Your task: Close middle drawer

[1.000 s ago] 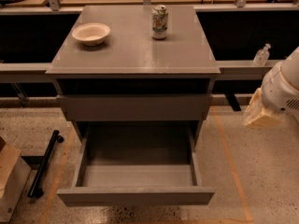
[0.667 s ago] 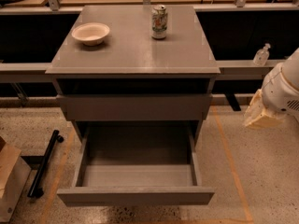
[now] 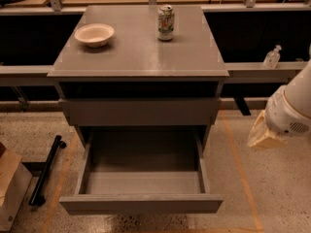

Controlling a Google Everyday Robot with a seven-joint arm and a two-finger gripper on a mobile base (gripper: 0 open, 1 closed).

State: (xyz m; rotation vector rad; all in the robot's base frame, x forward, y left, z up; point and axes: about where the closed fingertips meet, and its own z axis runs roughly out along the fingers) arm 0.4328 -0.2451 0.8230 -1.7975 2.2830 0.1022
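Note:
The middle drawer (image 3: 141, 204) of the grey cabinet is pulled far out toward me. Its low flat front panel is nearest me and its plain grey box interior (image 3: 143, 166) is empty. Above it sits a closed drawer front (image 3: 140, 111). My gripper (image 3: 264, 134), a cream-coloured piece at the end of the white arm (image 3: 291, 109), hangs to the right of the cabinet. It is about level with the open drawer's back and apart from it, touching nothing.
On the cabinet top (image 3: 141, 57) stand a white bowl (image 3: 94, 34) at the left and a drink can (image 3: 165, 22) at the back. A small bottle (image 3: 272, 57) stands on the right ledge. A black bar (image 3: 46, 171) and a cardboard box (image 3: 9, 188) lie on the floor at the left.
My arm and gripper have moved down a little at the right of the cabinet. The drawer has not moved.

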